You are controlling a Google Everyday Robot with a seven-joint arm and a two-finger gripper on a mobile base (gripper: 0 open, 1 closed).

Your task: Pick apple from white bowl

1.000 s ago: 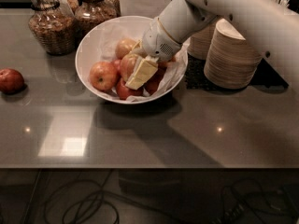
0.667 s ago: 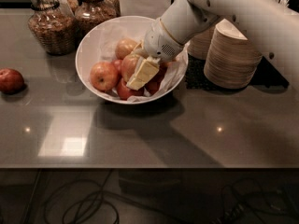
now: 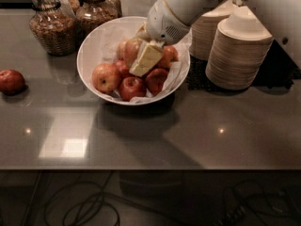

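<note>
The white bowl (image 3: 89, 46), lined with crinkled white paper, stands at the back middle of the dark table and holds several apples. A pale yellow-orange apple (image 3: 130, 51) is held in my gripper, above the pile. A second yellow-orange apple with a red blush (image 3: 107, 77) lies at the bowl's front left, clear of the gripper. Darker red apples (image 3: 156, 79) fill the front right. The white arm reaches in from the upper right.
A lone dark red apple (image 3: 10, 81) lies at the table's left edge. Two glass jars (image 3: 52, 29) stand behind the bowl on the left. Stacks of beige disposable bowls (image 3: 240, 51) stand close to the bowl's right. Cables lie on the floor below.
My gripper has risen. The pale apple has risen with it; the other apples have not visibly moved.
</note>
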